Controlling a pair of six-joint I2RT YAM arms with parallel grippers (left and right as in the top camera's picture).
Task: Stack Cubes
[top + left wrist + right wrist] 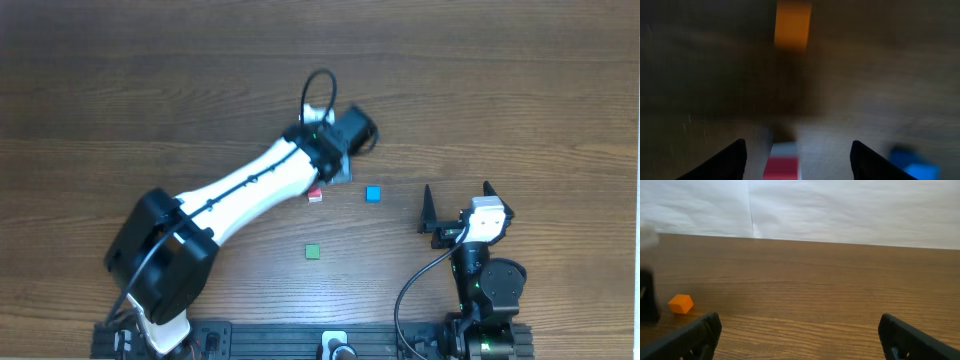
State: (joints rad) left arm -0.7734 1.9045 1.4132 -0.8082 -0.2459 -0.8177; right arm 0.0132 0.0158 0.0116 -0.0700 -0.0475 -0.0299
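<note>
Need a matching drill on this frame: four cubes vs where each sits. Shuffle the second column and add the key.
1. red cube
2. blue cube
3. green cube
4. orange cube

A. lowest in the top view
B. between red cube and right gripper
C. centred just ahead of left gripper
D. farther ahead of left gripper, beyond red cube

Pairs: 1-C, 2-B, 3-A, 4-D

Top camera looks straight down on worktop point(520, 80). Right wrist camera, low at 4 o'clock, faces 12. Left wrist camera sits close above red cube point(315, 195), shared with top.
</note>
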